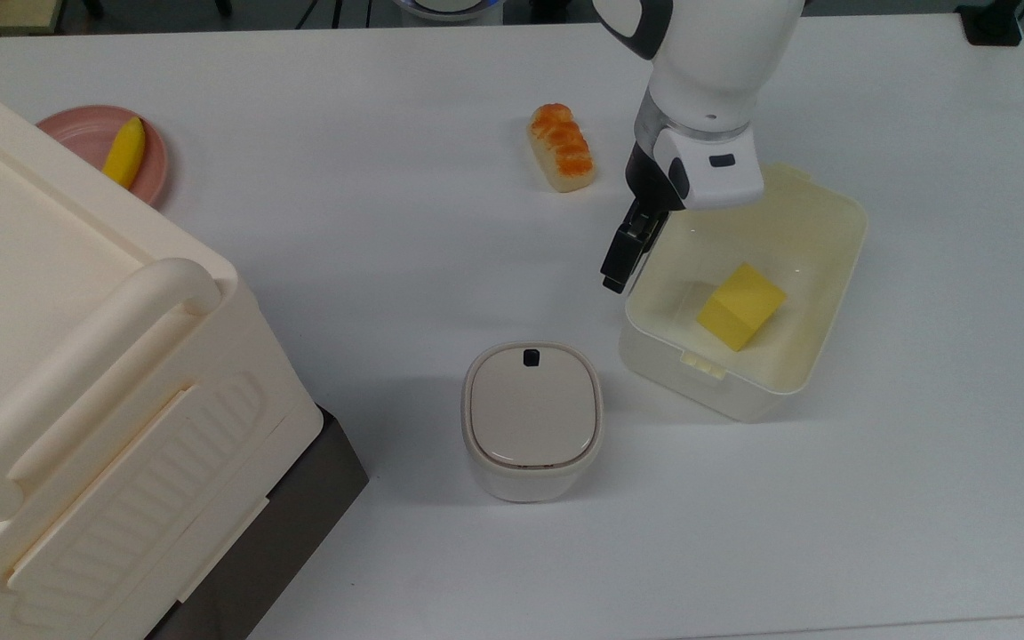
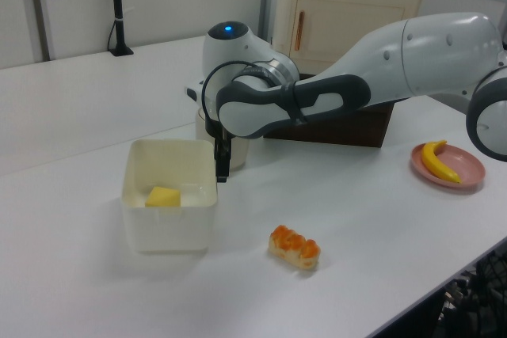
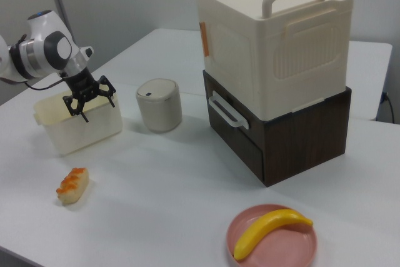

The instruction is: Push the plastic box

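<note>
arm pose: white arm reaches over the table (image 1: 921,498), wrist bent so the gripper (image 1: 616,283) (image 2: 221,177) (image 3: 84,117) points straight down.
claw: black fingers look like one narrow tip in the top view and left view; the right view shows them spread wide open, nothing held.
contact: the tip sits against the outer side wall of the plastic box (image 1: 819,267) (image 2: 166,235) (image 3: 75,134), on the top view's left.
plastic box: open cream tub in the top view's right half, turned at an angle, with a yellow block (image 1: 740,305) (image 2: 162,196) inside.
open room: bare tabletop lies past the box toward the top view's right and bottom edges.
near things: lidded bin (image 1: 532,420) (image 3: 159,104) just beside the box's lower-left corner in the top view; bread roll (image 1: 562,147) (image 2: 294,247) (image 3: 73,185) near, apart.
far things: large crate (image 1: 76,382) (image 3: 275,39) and pink plate (image 1: 76,133) (image 3: 250,232) with banana (image 1: 124,152) (image 3: 270,229), well apart.
right view adds: crate stands on a dark wooden drawer unit (image 3: 294,132).
</note>
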`<control>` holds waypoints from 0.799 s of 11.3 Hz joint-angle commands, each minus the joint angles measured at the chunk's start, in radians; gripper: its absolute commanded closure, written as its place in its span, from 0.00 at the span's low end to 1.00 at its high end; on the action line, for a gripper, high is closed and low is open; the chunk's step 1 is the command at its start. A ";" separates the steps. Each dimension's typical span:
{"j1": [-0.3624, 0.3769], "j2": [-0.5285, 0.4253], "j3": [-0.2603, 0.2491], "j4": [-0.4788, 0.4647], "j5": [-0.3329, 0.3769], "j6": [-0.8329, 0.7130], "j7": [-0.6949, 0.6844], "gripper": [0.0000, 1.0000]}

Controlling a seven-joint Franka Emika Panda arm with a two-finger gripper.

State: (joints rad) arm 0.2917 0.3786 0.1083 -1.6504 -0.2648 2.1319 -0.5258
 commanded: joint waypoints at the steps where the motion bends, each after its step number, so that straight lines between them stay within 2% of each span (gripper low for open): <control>1: -0.063 -0.122 -0.002 -0.046 -0.007 -0.038 0.035 0.00; 2: -0.103 -0.183 -0.001 -0.043 -0.001 -0.138 0.036 0.00; 3: -0.139 -0.240 0.004 -0.034 0.034 -0.227 0.049 0.00; 5: -0.247 -0.346 0.023 -0.026 0.152 -0.315 0.143 0.00; 6: -0.293 -0.386 0.027 -0.025 0.186 -0.349 0.237 0.00; 9: -0.371 -0.449 0.025 -0.022 0.226 -0.428 0.705 0.00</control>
State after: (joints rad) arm -0.0323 -0.0284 0.1148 -1.6407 -0.0652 1.7320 -0.1328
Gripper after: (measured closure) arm 0.000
